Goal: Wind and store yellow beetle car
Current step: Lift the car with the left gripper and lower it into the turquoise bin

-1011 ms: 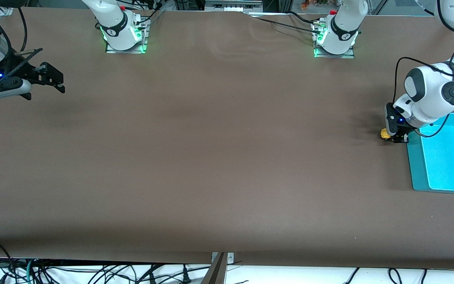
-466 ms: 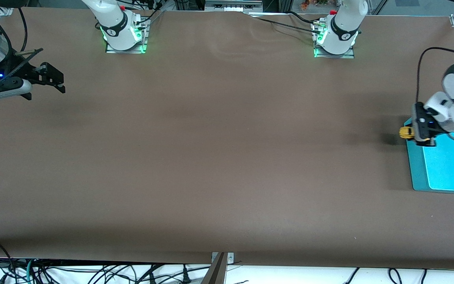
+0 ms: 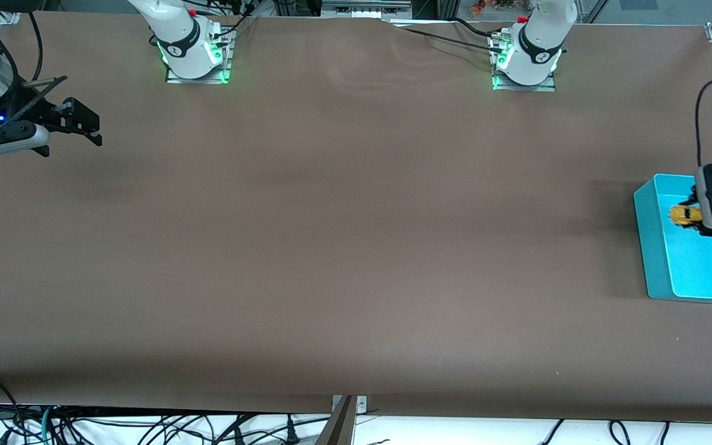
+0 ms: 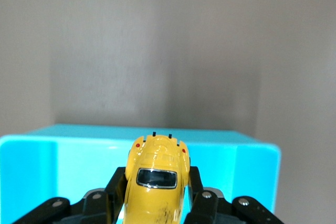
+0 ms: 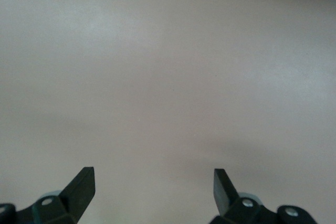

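One yellow beetle car (image 3: 685, 215) in the scene, held up in the air by the left gripper (image 3: 696, 216), over the inside of one turquoise bin (image 3: 651, 247). Clenched on the car from both sides, with the black fingers (image 4: 116, 184) pressed against the body just under the windows. Seen in the left wrist view as a rounded yellow shell (image 4: 156, 182) with one dark window facing the camera, two small red lights and two short black pins at its end. Pointing toward the bin's rim (image 4: 79, 132) in that view, with brown table past it.

Located at about 3 o'clock of the front view, at the left arm's end of the table. Only one bin there, standing on the table, with nothing visible lying on its floor.

Right gripper (image 3: 93, 131) waiting in the air at about 10 o'clock of the front view, over the brown table (image 3: 343, 235) at the right arm's end. Released, with two dark fingertips (image 5: 84, 182) standing wide apart and holding nothing; only bare table surface between them in the right wrist view.

Two robot bases along the 12 o'clock edge, each with green light at its foot: the right arm's base (image 3: 192, 52) and the left arm's base (image 3: 526, 59). Several cables (image 3: 146, 426) hanging under the 6 o'clock edge of the table.
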Motion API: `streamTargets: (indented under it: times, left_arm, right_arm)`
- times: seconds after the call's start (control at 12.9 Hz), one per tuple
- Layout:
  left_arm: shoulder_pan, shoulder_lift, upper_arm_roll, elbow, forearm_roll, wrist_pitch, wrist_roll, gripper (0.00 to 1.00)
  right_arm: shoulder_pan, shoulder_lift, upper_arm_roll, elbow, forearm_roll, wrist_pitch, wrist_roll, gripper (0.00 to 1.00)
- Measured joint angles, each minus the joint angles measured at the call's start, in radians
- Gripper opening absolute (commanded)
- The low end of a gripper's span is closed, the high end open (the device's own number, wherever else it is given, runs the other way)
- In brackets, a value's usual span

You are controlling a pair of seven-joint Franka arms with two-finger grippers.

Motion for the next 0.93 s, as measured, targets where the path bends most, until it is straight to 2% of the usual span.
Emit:
streamTargets:
  times: [0.39, 0.54, 0.93]
  left_arm:
    - [0.046, 0.225, -0.001, 0.175, 0.0, 0.002, 0.069, 0.0]
    - [0.046, 0.281, -0.001, 0.207, 0.0, 0.003, 0.069, 0.07]
    - [0.062, 0.351, 0.002, 0.227, 0.0, 0.006, 0.072, 0.07]
  right_arm:
    - [0.0, 0.0, 0.0, -0.001, 0.0, 0.0, 0.0, 1.0]
    - [0.0, 0.0, 0.0, -0.001, 0.0, 0.0, 0.0, 1.0]
    - [0.0, 0.0, 0.0, -0.001, 0.0, 0.0, 0.0, 1.0]
